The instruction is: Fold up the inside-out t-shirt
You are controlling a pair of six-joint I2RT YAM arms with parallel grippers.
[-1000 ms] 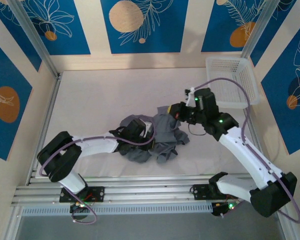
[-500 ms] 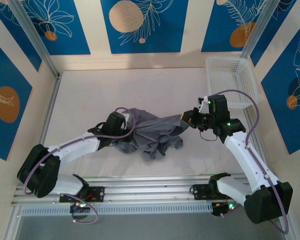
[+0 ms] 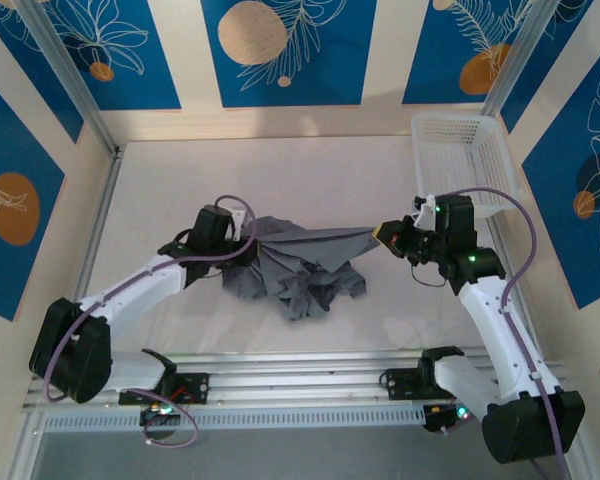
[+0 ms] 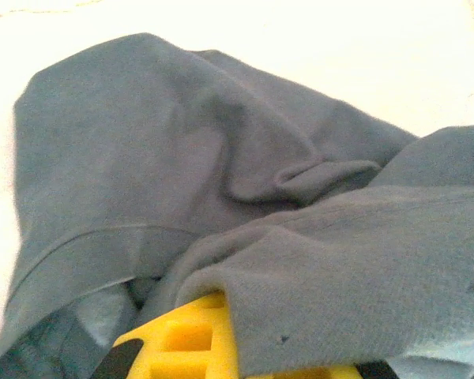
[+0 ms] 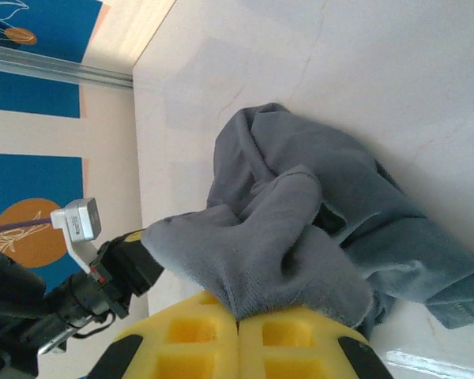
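White tabletop (image 3: 180, 180), walled by blue-and-cream panels (image 3: 280, 50), carries the inside-out t-shirt (image 3: 300, 262) near its middle. A white basket (image 3: 465, 165) sits well apart at the far right corner. The grey cloth is bunched, so collar, sleeves and tag cannot be told apart. One edge is pulled into a taut ridge running side to side between the two arms, and that is the shirt's long axis. The rest sags in crumpled folds toward the near edge. The left jaws are clenched on the ridge's left end, but in the left wrist view the shirt (image 4: 182, 158) drapes over the yellow pads (image 4: 189, 335) and hides their tips. The right jaws are clamped on the right end, their pads (image 5: 197, 335) pressed together with a fold of shirt (image 5: 300, 229) pinched between them.
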